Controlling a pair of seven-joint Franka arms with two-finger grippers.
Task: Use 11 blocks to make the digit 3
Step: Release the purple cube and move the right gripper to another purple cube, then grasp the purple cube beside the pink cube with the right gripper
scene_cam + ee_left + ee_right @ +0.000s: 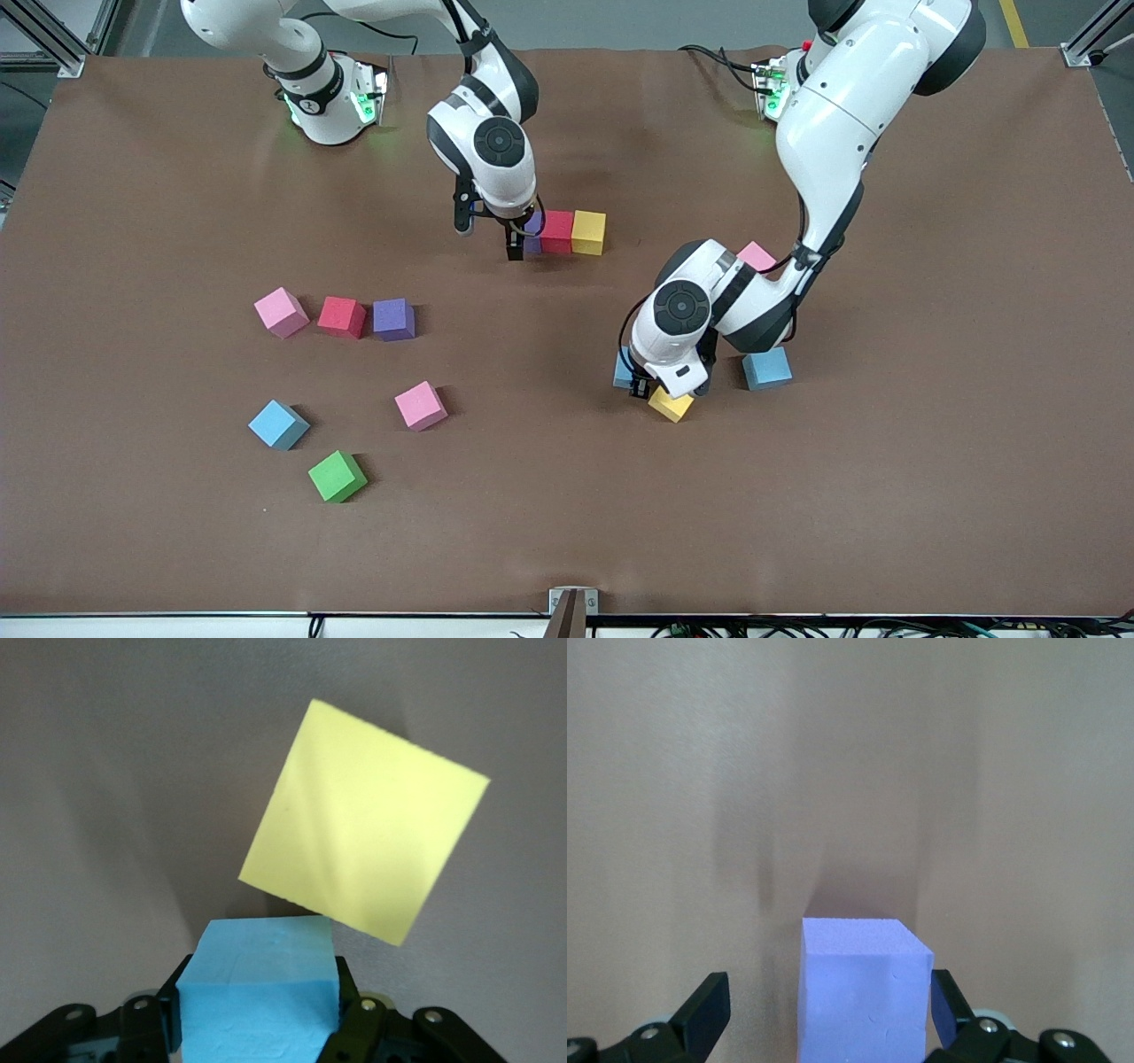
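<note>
My left gripper (634, 383) is low over the table, shut on a light blue cube (259, 992); both fingers press its sides. A yellow cube (363, 819) lies turned right beside it, and another light blue cube (766, 368) sits close by. My right gripper (523, 239) stands open around a purple cube (864, 992), which ends a row with a red cube (556, 232) and a yellow cube (588, 232). One finger (943, 997) is at the purple cube's side, the other finger (707, 1005) stands off it.
A pink cube (756, 256) shows partly past the left arm. Toward the right arm's end lie a pink cube (281, 312), red cube (342, 316) and purple cube (393, 319) in a row. Nearer the camera lie a pink cube (420, 405), light blue cube (278, 424) and green cube (337, 476).
</note>
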